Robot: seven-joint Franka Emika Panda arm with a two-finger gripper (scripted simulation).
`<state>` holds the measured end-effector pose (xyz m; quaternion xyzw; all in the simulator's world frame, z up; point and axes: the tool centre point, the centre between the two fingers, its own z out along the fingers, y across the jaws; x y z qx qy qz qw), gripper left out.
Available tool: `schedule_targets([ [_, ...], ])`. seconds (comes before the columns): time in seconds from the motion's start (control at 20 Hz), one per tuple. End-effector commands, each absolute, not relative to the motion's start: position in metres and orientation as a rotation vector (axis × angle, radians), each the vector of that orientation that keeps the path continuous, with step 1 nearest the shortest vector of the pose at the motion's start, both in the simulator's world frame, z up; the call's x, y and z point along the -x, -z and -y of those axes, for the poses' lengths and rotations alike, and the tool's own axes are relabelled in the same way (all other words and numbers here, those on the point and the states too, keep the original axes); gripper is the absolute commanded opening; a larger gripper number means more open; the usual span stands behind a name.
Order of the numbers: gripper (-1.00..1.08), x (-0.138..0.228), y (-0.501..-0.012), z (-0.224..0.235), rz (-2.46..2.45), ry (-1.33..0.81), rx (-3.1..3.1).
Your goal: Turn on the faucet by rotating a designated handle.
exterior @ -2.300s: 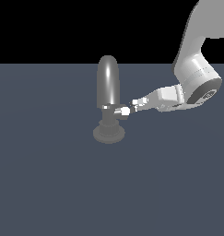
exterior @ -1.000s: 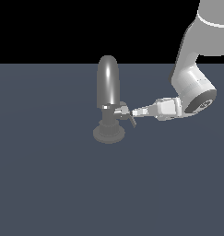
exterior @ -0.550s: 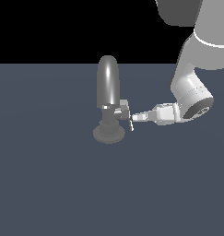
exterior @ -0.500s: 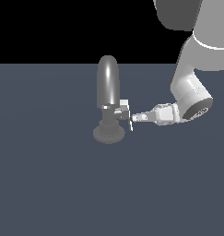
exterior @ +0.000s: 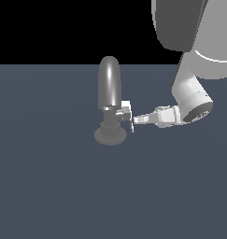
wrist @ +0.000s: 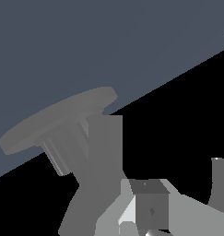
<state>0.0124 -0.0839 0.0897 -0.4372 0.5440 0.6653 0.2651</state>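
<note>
The grey faucet (exterior: 109, 84) stands on the floor, with a tall rounded spout, a narrow neck and a round ribbed base (exterior: 109, 136). The short handle (exterior: 124, 112), with a white tip, sticks out of the neck toward the exterior view's right. My gripper (exterior: 134, 122) reaches in from that side. Its fingers look pressed together, with the tip against the handle's end and nothing held. The wrist view shows the base disc (wrist: 58, 120) and the neck (wrist: 103, 161) from close up. The blocks at that picture's lower edge are too close to name.
The dark grey-blue floor (exterior: 49, 186) runs flat all round the faucet. My arm's large white links (exterior: 192, 95) hang over the exterior view's right and upper right.
My gripper has moved down and a little toward the exterior view's left, from just beside the handle to pressing on its end. The handle appears turned slightly. The arm's upper links have swung closer.
</note>
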Motion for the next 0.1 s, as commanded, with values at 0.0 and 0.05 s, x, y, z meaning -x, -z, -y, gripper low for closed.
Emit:
schedule_targets([
  [0.0,-1.00,-0.0168,-0.0385,0.0753,-1.540,-1.770,1.131],
  [0.05,-1.00,-0.0168,-0.0385,0.0753,-1.540,-1.770,1.131],
])
